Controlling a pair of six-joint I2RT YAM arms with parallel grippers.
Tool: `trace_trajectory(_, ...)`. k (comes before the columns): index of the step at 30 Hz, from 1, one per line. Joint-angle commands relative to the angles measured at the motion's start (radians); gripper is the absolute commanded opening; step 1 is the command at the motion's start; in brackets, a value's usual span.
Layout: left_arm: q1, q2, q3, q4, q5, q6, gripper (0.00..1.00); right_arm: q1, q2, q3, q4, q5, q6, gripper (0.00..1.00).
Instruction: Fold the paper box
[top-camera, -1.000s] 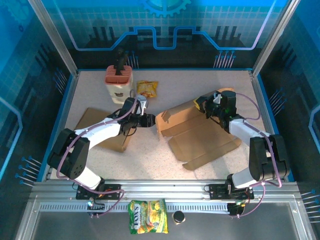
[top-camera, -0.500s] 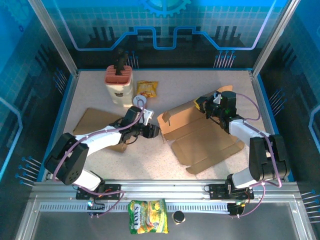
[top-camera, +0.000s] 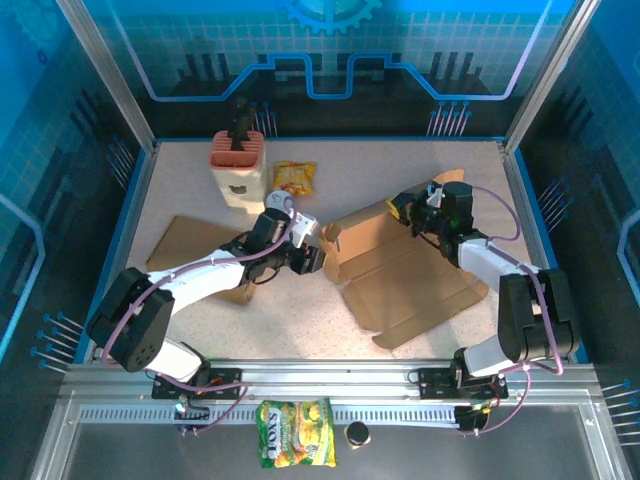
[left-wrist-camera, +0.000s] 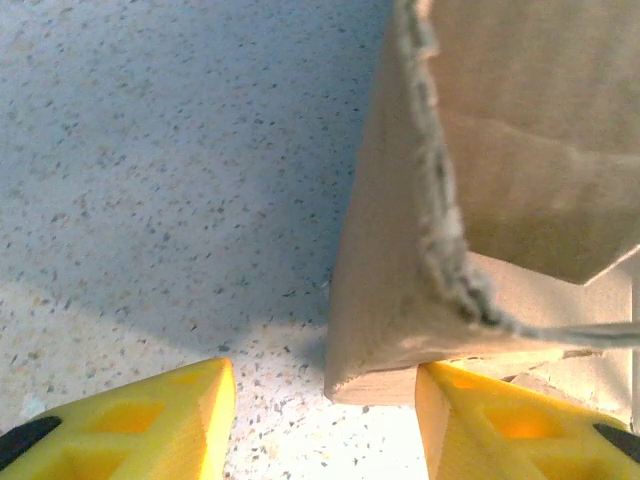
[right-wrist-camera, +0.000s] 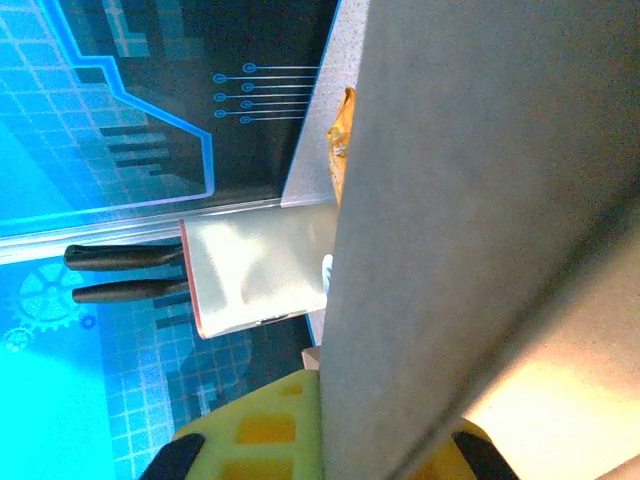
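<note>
Paper box (top-camera: 405, 285) lies unfolded, brown, left flap raised. We pinch its far edge w/ right gripper (top-camera: 404, 212); left gripper (top-camera: 319, 258) jaws spread at its left corner; open table (top-camera: 285, 315) left of it.

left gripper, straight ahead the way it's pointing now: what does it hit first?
The paper box. Its raised cardboard wall stands directly ahead of the open left gripper, with its lower corner close to one finger in the wrist view. Contact would likely come almost at once, though depth is hard to judge.
</note>
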Motion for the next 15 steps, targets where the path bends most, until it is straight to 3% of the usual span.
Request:
trace_trajectory(1, -0.033, 0.022, 0.057, -0.036, 0.039, 0.098, 0.51, 0.002, -0.020, 0.006, 0.046, -0.023, 0.008, 0.00)
trace_trajectory(15, -0.082, 0.032, 0.048, -0.032, -0.021, 0.136, 0.51, -0.003, -0.016, 0.002, 0.071, -0.037, 0.012, 0.00)
